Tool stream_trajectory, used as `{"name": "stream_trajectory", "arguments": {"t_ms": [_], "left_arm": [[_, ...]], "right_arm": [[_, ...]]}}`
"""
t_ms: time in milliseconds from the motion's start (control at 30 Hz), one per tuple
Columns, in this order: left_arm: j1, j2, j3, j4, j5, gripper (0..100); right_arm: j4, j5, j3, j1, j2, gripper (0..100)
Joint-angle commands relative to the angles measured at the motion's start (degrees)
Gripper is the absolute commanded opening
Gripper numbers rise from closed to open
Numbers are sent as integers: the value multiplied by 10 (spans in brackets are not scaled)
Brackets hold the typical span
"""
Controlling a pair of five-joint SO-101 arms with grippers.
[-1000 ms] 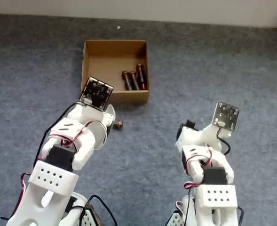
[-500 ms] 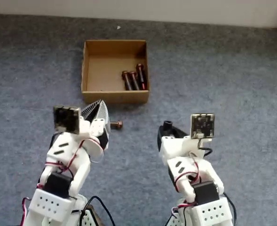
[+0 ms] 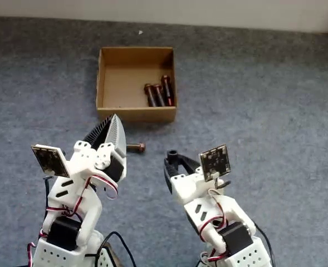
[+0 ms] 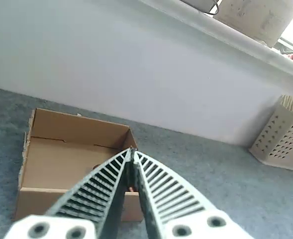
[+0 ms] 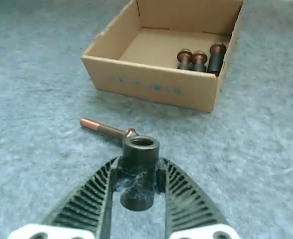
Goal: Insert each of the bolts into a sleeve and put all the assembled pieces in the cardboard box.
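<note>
Lying on the carpet (image 3: 275,100), the bolt (image 3: 136,147) is just outside the box (image 3: 136,115) front wall. Right gripper (image 5: 138,168) is clamped on an upright sleeve (image 5: 141,149) near it. Left gripper (image 4: 132,152) is pressed together beside the bolt. Three assembled pieces (image 3: 158,93) lie in the box.
</note>
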Motion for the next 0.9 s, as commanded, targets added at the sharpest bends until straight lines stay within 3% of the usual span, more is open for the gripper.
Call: {"name": "stream_trajectory", "arguments": {"t_ms": [0,267,533,633,767,867], "left_arm": [[10,3,-10,52,-57,7],[25,98,-135,204,-129,8],[28,424,-371,324,-208,8],[23,551,-458,375,-291,8],[22,682,-533,400,-479,8],[22,756,-560,398,-543,17]], "right_arm": [[0,7,3,19,-12,5],[0,4,7,80,-10,5],[0,4,8,121,-9,5],[0,4,13,123,-10,5],[-1,4,25,123,-11,5],[-1,4,26,123,-11,5]]}}
